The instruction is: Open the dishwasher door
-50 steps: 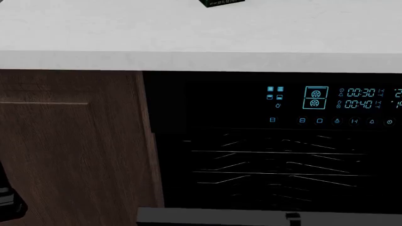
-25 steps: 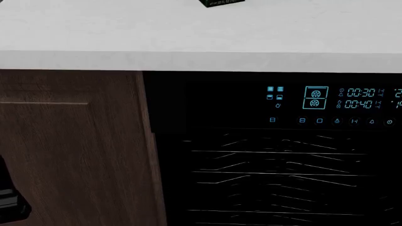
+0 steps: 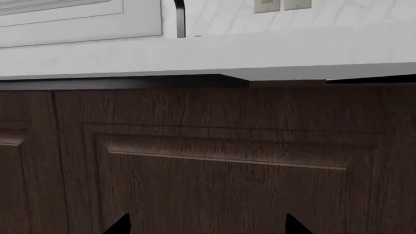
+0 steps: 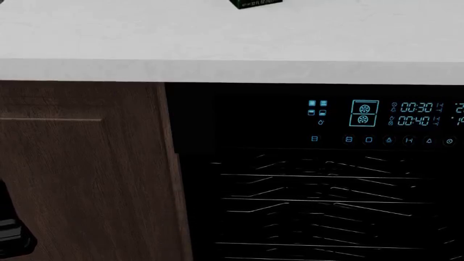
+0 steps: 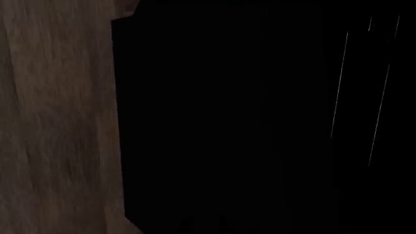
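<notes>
Countertop (image 4: pixel 217 38), pale and stone-like, runs across the whole upper part of the head view, its front edge overhanging everything below. Under it on the right sits the black appliance (image 4: pixel 319 163), filling the lower right of that view. Its top band carries a cyan-lit display (image 4: pixel 377 120) with small icons and two rows of digits, and a row of faint touch buttons lies just beneath. Below the band the wire racks (image 4: pixel 319 201) show as thin bright lines in the dark opening. The dishwasher door cannot be made out in the head view; no front panel or bar handle shows across the opening. In the right wrist view brown wood fills the left part and the rest is black, with a couple of thin bright lines, so whether that surface is the door cannot be told.

Left of the appliance stands the dark brown wood-grain cabinet door (image 4: pixel 80 174), touching the appliance's side along a vertical seam. The left wrist view faces this kind of cabinet front, with the counter edge above.

At the far lower left of the head view a dark part of the left arm (image 4: pixel 11 231) shows. Two black fingertips (image 3: pixel 119 225) of the left gripper (image 3: pixel 204 226) stand well apart. The right gripper is not seen in any view.

A green box (image 4: pixel 255 3) sits on the counter, cut by the top edge.
</notes>
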You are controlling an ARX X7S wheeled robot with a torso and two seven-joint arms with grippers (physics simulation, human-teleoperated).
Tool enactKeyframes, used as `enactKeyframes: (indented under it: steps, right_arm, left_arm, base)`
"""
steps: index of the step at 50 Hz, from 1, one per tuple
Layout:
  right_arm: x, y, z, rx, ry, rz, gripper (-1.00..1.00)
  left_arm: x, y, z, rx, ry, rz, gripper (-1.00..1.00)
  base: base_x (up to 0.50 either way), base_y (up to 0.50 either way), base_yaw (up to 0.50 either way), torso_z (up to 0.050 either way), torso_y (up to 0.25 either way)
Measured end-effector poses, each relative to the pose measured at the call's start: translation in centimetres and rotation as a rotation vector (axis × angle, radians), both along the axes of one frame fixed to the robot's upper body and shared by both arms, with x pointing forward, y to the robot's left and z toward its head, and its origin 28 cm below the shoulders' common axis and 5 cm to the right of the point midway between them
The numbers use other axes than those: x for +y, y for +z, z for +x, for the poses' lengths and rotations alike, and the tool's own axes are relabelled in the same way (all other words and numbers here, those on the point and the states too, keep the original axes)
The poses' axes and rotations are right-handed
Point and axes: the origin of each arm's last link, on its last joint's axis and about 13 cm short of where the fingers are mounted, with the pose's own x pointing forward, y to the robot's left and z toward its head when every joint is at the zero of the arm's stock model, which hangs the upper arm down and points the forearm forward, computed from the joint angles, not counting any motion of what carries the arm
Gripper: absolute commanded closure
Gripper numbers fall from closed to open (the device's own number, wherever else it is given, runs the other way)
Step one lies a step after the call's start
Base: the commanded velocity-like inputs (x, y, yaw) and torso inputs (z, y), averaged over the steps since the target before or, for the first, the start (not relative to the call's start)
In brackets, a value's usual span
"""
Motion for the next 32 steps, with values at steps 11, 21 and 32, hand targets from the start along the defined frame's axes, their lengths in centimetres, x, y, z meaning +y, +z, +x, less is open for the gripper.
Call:
enactKeyframes:
  steps: [11,21,32]
  right_arm:
    - [0.3,-2.1,-1.8,0.082,0.011,0.041,1.00]
    - [0.4,-3.2,-2.3,0.049,0.023,0.053,1.00]
    - [0.3,-4.1,-2.6,-0.011,0.033,0.064,1.00]
  left_arm:
    - [-0.1,0.2,0.0,-0.001,-0.003,0.003,-1.00]
    - [-0.1,0.2,0.0,-0.001,-0.005,0.005,-1.00]
    - [-0.2,0.2,0.0,-0.001,-0.008,0.007,-1.00]
  base:
    - [0.00,0.00,0.00,0.000,0.000]
    - [0.00,0.00,0.01,0.000,0.000]
    - [0.01,0.00,0.01,-0.004,0.000]
